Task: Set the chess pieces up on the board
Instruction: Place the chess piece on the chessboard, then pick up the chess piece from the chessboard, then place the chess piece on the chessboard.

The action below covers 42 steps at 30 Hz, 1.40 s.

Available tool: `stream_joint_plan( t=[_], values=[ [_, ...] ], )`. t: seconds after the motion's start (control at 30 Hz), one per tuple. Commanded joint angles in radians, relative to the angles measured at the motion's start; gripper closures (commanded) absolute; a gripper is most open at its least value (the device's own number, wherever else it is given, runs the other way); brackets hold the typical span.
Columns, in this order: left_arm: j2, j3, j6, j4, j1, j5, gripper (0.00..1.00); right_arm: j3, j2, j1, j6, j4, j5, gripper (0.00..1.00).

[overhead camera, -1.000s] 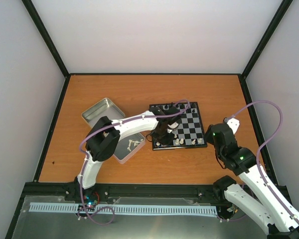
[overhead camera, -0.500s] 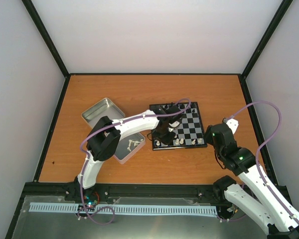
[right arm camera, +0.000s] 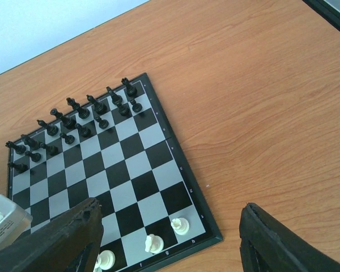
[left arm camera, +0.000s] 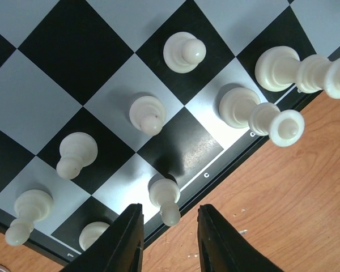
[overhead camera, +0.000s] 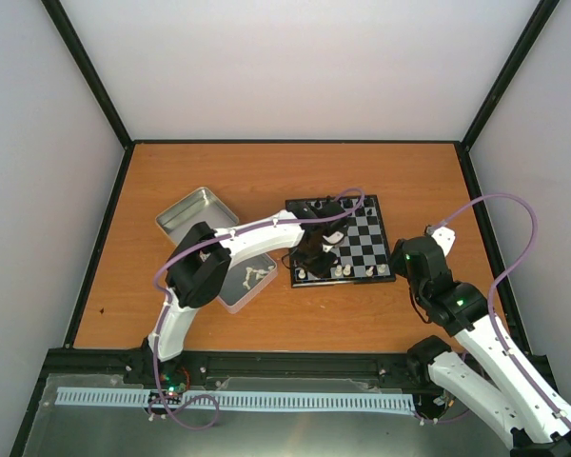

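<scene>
Left wrist view: chess pieces (left arm camera: 147, 113), white, upright on near rows of board (left arm camera: 73, 51), one pawn (left arm camera: 164, 198) on edge square. Placing step, seemingly; next, lifting clear without toppling it. Left claw (left arm camera: 170, 224) slightly parted astride pawn, over board's near-left corner. Right claw (right arm camera: 171, 211) wide open, empty, beside board's right edge.

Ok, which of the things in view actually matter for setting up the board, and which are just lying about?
Job in hand:
- white chess pieces on the near rows
- board
- loose white pieces waiting left of the board
- black pieces, lined up on the far rows

Just lying about:
- silver tin, further left
</scene>
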Motion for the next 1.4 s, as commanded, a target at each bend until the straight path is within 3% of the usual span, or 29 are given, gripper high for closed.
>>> stream_joint_plan(
  t=[0.0, 0.1, 0.4, 0.7, 0.9, 1.17, 1.37],
  values=[
    [0.027, 0.014, 0.021, 0.017, -0.011, 0.013, 0.72, -0.014, -0.012, -0.007, 0.01, 0.021, 0.019, 0.34],
    [0.038, 0.017, 0.02, 0.021, -0.011, 0.009, 0.75, -0.012, -0.014, -0.008, 0.009, 0.022, 0.02, 0.34],
    [0.025, 0.013, 0.014, 0.027, -0.01, -0.023, 0.99, -0.002, -0.034, -0.008, 0.011, 0.008, 0.036, 0.34],
    [-0.116, 0.031, 0.054, 0.089, -0.01, 0.011, 0.99, 0.024, -0.09, -0.007, -0.004, -0.016, 0.061, 0.34],
    [-0.109, 0.196, 0.089, 0.083, -0.009, -0.046, 0.99, 0.046, -0.151, -0.007, -0.017, -0.039, 0.07, 0.34],
    [0.073, 0.587, 0.136, 0.037, -0.005, -0.083, 0.97, 0.152, -0.144, -0.007, -0.072, -0.106, 0.118, 0.34],
    [0.145, 0.661, 0.142, 0.082, 0.014, -0.062, 0.93, 0.186, -0.141, -0.008, -0.088, -0.132, 0.165, 0.34]
  ],
)
